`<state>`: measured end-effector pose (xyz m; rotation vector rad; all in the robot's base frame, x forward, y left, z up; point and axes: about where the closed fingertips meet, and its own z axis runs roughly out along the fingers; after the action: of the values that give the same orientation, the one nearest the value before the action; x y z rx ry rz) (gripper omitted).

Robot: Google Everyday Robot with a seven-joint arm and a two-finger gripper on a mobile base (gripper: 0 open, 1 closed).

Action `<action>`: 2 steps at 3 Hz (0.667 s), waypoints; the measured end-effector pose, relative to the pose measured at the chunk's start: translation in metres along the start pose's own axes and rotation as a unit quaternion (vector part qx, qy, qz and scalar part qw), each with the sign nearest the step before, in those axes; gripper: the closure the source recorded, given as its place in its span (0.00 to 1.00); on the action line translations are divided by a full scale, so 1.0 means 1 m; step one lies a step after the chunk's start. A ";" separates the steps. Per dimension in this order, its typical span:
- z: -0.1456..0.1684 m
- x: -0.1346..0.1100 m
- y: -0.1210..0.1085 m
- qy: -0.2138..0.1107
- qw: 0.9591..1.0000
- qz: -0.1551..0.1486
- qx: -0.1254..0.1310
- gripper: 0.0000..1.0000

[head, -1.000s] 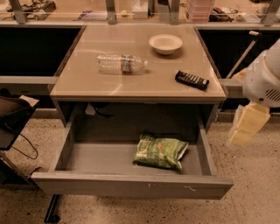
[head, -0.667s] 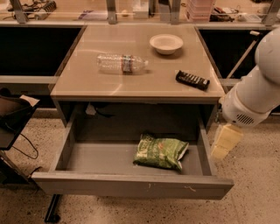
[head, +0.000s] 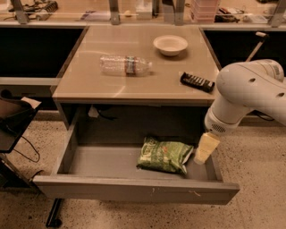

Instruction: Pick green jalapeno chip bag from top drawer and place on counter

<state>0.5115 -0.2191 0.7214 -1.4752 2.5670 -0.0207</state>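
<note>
The green jalapeno chip bag (head: pixel 164 155) lies flat inside the open top drawer (head: pixel 134 190), right of the middle. My gripper (head: pixel 204 150) hangs from the white arm (head: pixel 243 96) at the drawer's right side, its pale finger just right of the bag and close to it. The beige counter (head: pixel 134 82) is above the drawer.
On the counter lie a clear water bottle (head: pixel 125 65), a white bowl (head: pixel 170 44) and a small black packet (head: pixel 197 82). A cluttered ledge with metal posts (head: pixel 114 11) runs behind. A dark chair (head: pixel 13 120) and cables stand at the left on the speckled floor.
The arm has swung in from the right and down, bringing the gripper from outside the drawer to just beside the bag's right end.
</note>
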 end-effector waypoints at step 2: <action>0.010 -0.004 0.024 -0.025 0.999 -0.013 -0.029 0.00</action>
<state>0.4944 -0.2031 0.7099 -1.5085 2.5299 0.0883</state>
